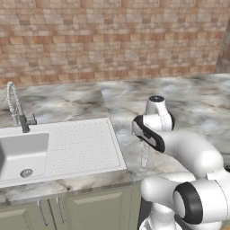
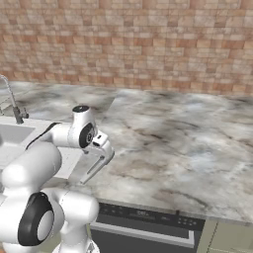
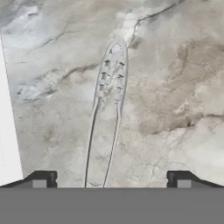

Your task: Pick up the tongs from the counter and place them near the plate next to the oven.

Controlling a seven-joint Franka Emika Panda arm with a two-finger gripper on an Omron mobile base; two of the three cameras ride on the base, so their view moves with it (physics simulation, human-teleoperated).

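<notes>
The tongs (image 3: 107,109) are slim and pale silver. They lie flat on the marble counter (image 3: 175,87), with their toothed tips pointing away from my hand. My gripper (image 3: 111,180) hangs straight above their handle end and is open: one fingertip (image 3: 43,179) stands to each side and nothing is between them. From the base, the tongs (image 1: 144,157) show just under my forearm, near the counter's front edge. The tongs (image 2: 93,170) also lie below my hand in the right base view. The plate and the oven are out of view.
A white ridged drainboard (image 1: 85,143) and sink (image 1: 22,155) with a spring faucet (image 1: 15,108) sit just left of the tongs. The drainboard's edge (image 3: 6,131) runs along the hand view's left side. A brick wall (image 1: 112,40) backs the counter. A dark appliance front (image 2: 143,222) sits below.
</notes>
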